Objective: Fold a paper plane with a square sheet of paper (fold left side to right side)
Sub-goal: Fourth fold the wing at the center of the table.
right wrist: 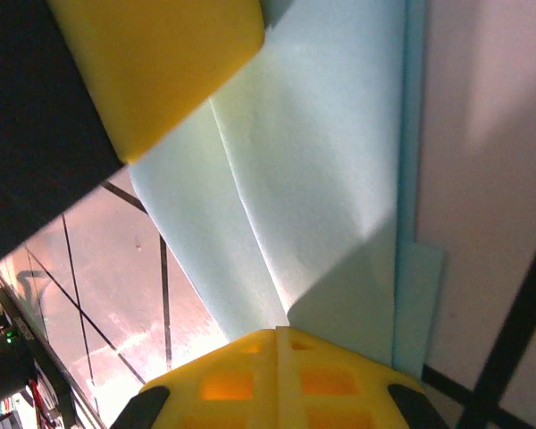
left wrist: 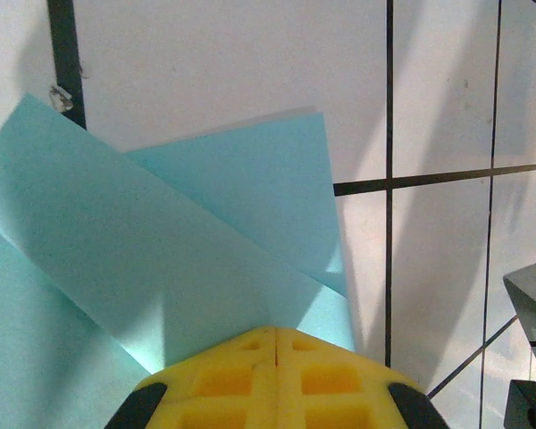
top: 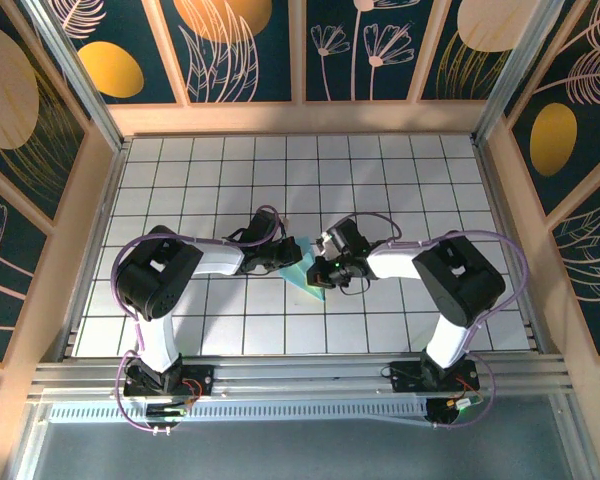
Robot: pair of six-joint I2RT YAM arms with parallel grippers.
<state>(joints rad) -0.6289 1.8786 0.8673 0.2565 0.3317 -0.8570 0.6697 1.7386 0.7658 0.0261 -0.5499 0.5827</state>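
Pressing too hard is the big risk now. Both claws meet in the middle of the desk (top: 410, 190), with the paper (top: 306, 280) lying between them. The left claw (left wrist: 275, 335) is clenched tight, and its yellow tips touch the paper where two flaps meet. The right claw (right wrist: 277, 335) is clenched too, with its tips at the end of a soft crease. I cannot tell if either one nips the paper or just pushes down on it. The paper is partly folded, and one flap stands up a little. If one claw pulls while the other holds, the thin paper could rip or slide. If a claw lets go too soon, the flap may spring back and the fold will be crooked. The claws are very near each other, so they could bump
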